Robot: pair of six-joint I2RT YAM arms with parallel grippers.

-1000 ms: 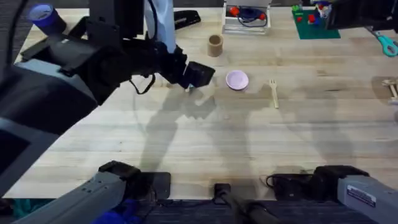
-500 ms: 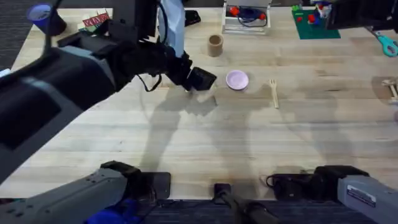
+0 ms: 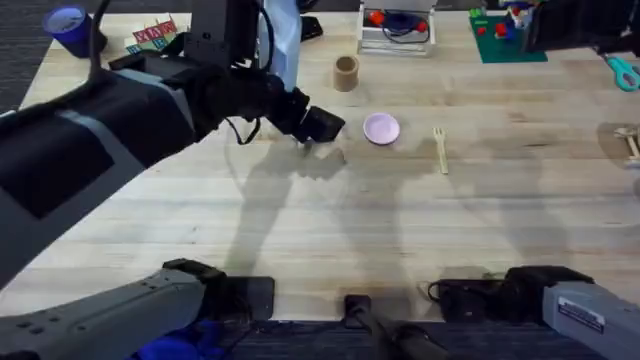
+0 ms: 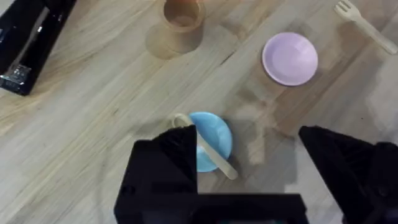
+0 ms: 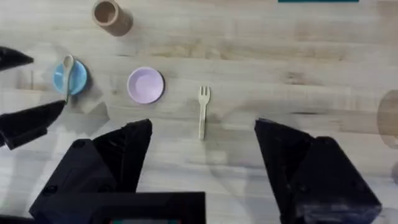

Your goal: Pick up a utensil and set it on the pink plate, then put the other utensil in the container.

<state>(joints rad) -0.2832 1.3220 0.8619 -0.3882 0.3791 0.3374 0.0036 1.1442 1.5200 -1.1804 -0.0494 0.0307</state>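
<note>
Progress: early stage, judging by how things lie; neither utensil sits where the task wants it.
Wooden spoon [image 4: 208, 151]: lies across the light-blue plate [image 4: 214, 135], head past one rim and handle tip past the other, not lifted.
Light-blue plate: on the table [image 3: 400, 230], a little apart from the pink plate, with the left gripper directly above it.
Pink plate [image 3: 381, 128]: bare, nothing on it; it lies between the blue plate and the fork.
Wooden fork [image 5: 202, 111]: flat on the table just beyond the pink plate, untouched.
Container [image 3: 345, 72]: tan cup standing upright toward the far side of the table, behind the plates; it looks empty from above.
Left gripper [image 4: 249, 155]: fingers spread wide and holding nothing, poised over the blue plate with the spoon between them, apparently lined up for a grasp.
Right gripper [image 5: 202, 162]: fingers apart and empty, hanging well above the table with the fork roughly between them far below.
Done so far: nothing placed.
Left to do: close on the spoon, carry it to the pink plate, then pick up the fork and drop it into the container.
</note>
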